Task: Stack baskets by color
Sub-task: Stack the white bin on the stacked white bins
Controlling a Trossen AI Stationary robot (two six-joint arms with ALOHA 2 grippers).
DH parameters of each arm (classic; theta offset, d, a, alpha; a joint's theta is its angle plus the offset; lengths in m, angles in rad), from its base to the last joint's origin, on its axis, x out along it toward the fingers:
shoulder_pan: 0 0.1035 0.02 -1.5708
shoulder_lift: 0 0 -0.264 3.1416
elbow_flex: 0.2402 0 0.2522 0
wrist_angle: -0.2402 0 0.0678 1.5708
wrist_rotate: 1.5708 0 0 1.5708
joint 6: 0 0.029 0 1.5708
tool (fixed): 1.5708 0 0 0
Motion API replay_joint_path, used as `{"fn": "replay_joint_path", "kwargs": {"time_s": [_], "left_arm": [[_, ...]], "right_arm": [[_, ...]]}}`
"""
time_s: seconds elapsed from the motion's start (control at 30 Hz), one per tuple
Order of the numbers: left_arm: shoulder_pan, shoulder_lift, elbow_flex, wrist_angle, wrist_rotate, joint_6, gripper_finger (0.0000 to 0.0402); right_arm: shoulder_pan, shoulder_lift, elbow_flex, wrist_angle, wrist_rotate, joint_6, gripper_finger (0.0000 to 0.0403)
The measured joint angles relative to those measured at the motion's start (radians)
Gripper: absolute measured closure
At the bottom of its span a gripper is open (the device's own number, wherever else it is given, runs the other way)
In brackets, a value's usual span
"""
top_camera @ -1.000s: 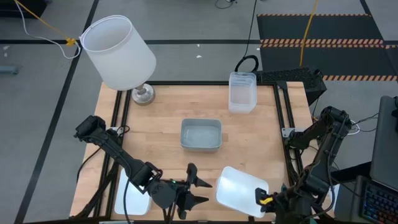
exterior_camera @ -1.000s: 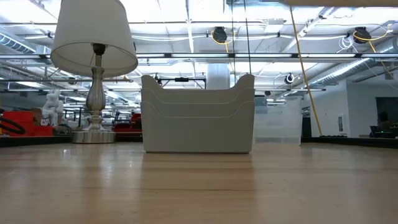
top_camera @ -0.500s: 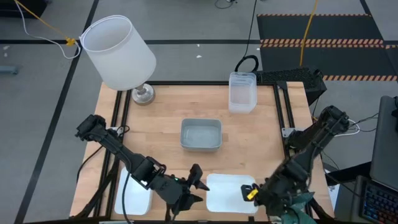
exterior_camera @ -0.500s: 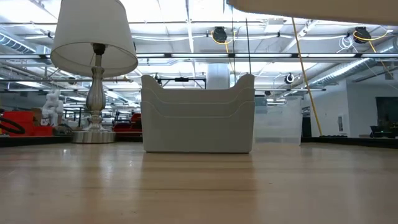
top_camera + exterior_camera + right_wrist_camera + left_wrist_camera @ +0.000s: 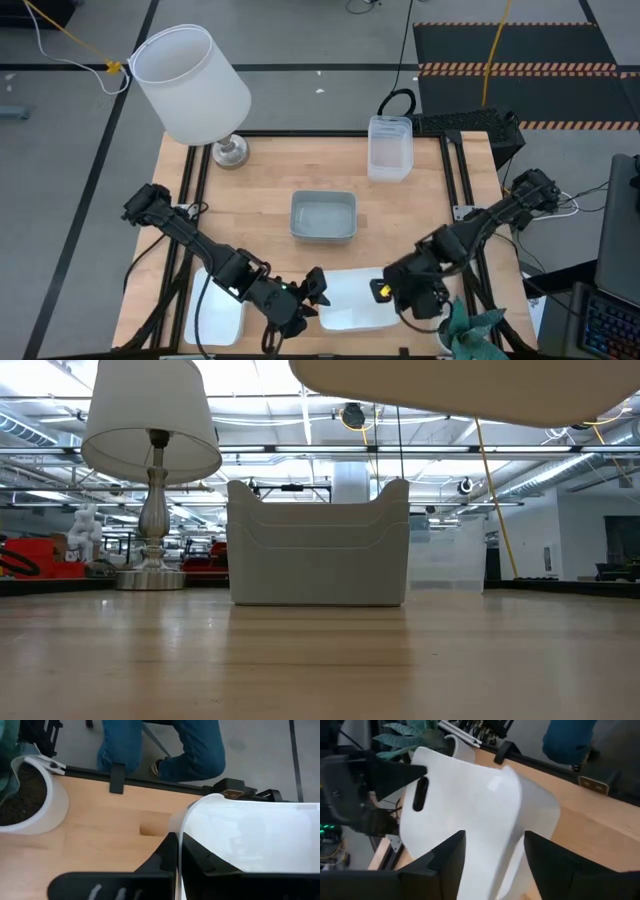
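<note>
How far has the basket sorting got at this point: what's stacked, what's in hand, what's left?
Partly done: the clear baskets stand at the far edge, the grey-blue basket mid-table; how many are nested in each I cannot tell. In hand: the right claw is shut on the rim of a white basket, held off the table, with the left claw at its other end. Left: setting it with the white basket at the near left.

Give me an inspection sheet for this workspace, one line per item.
Surface: wooden table, bare in the middle.
Job's things: grey-blue basket at centre; clear basket at the far edge; white basket held at the near edge; another white basket near the left corner.
Clutter: lamp at the far left corner.
Grippers: right gripper shut on the white basket's rim; left gripper at its other end, jaws open.
Cables: yellow cord by the lamp.
Surroundings: a seated person's legs, a potted plant.
</note>
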Motion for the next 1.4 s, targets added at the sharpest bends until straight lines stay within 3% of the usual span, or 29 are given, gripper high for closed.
{"fn": "replay_joint_path", "kwargs": {"time_s": [0.43, 0.63, 0.93, 1.07, 1.23, 1.4], "left_arm": [[0.008, 0.000, 0.000, -0.069, 0.115, -0.071, 0.0389], [-0.011, 0.000, 0.000, -0.116, 0.121, -0.149, 0.0386], [-0.061, 0.000, 0.000, -0.139, 0.090, -0.363, 0.0396], [-0.088, -0.008, 0.002, -0.161, 0.030, -0.500, 0.0397], [-0.128, -0.009, 0.045, -0.238, -0.012, -0.622, 0.0399], [-0.166, -0.009, 0.131, -0.393, -0.034, -0.791, 0.0399]], "right_arm": [[-0.042, 0.000, 0.000, 0.028, -0.018, -0.009, 0.0392], [-0.041, -0.002, -0.001, 0.137, 0.041, 0.243, 0.0339], [-0.039, -0.013, -0.001, 0.270, 0.049, 0.568, 0.0197], [-0.039, -0.052, 0.000, 0.347, 0.063, 0.726, 0.0146], [-0.039, -0.106, 0.000, 0.363, 0.155, 0.790, 0.0110], [-0.027, -0.144, 0.000, 0.307, 0.270, 0.864, 0.0105]]}}
